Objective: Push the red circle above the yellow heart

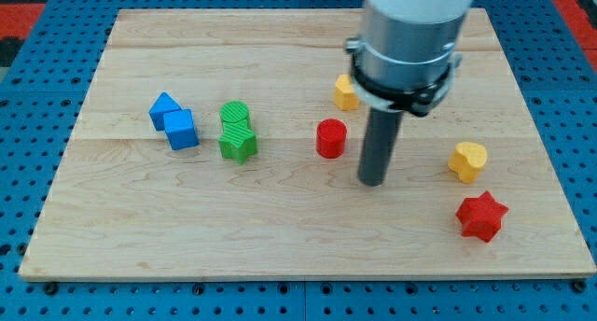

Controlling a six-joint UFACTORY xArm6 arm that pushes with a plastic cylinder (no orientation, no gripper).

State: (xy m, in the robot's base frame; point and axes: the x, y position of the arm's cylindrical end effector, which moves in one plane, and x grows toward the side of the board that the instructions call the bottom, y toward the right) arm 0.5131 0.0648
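Note:
The red circle (330,138) stands near the middle of the wooden board. The yellow heart (467,161) lies at the view's right, well apart from it. My tip (372,181) rests on the board between them, just right of and slightly below the red circle, not touching it.
A yellow block (346,93) sits above the red circle, partly behind the arm. A red star (481,216) lies below the yellow heart. A green circle (235,115) and green star (238,144) sit left of centre. Two blue blocks (174,121) lie at the left.

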